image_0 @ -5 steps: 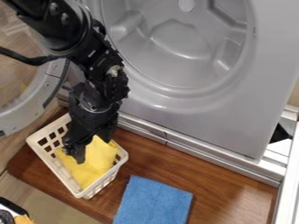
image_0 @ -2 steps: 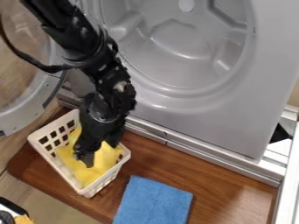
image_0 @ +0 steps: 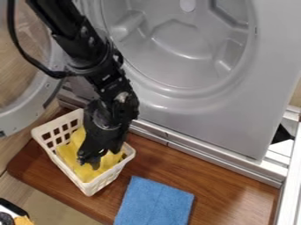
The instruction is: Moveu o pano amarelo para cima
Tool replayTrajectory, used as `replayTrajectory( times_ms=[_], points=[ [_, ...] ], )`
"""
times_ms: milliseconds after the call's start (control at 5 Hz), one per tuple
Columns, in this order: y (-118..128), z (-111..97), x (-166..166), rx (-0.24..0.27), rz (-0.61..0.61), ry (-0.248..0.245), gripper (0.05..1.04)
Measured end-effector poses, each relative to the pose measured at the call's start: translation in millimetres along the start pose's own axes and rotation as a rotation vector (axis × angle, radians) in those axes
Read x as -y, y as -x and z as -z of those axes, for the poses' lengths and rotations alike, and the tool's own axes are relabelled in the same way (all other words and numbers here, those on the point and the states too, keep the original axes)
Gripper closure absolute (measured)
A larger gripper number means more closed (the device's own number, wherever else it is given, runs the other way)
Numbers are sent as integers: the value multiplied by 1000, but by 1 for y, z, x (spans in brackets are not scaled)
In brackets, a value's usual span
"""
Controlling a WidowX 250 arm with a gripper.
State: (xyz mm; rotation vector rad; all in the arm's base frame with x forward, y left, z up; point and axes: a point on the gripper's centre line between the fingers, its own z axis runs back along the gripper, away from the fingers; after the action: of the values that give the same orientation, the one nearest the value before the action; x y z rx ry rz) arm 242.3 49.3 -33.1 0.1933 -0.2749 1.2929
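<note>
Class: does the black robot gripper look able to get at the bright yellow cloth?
Probably yes: the gripper hangs inside the open-topped white plastic basket, right at the yellow cloth, with nothing visibly blocking it.

And here's your black arm (image_0: pixel 97 57), in from the top edge, left of centre, slanting down and rightward; at the wrist (image_0: pixel 110 115) it's angled back down to the left, and there's your gripper (image_0: pixel 90 161) hanging low, tip down, your cable (image_0: pixel 28 57) bowed out on the left.

A blue cloth (image_0: pixel 154 203) lies on brown wood (image_0: pixel 226 189), near what seems a washer (image_0: pixel 235 118).
</note>
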Motion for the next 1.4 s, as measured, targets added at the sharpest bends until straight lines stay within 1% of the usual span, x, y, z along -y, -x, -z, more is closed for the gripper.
replayTrajectory(
  times_ms=[200, 400, 600, 1000, 1200, 1400],
  points=[
    [0, -1, -1, 16, 6, -11, 740],
    [3, -2, 0, 19, 6, -9, 947],
    [6, -3, -1, 27, 12, -23, 1029],
    [9, -4, -2, 38, 23, -24, 1034],
    [7, -19, -6, 42, 9, 24, 1034],
    [1, -44, -8, 63, -12, 86, 1034]
  ],
)
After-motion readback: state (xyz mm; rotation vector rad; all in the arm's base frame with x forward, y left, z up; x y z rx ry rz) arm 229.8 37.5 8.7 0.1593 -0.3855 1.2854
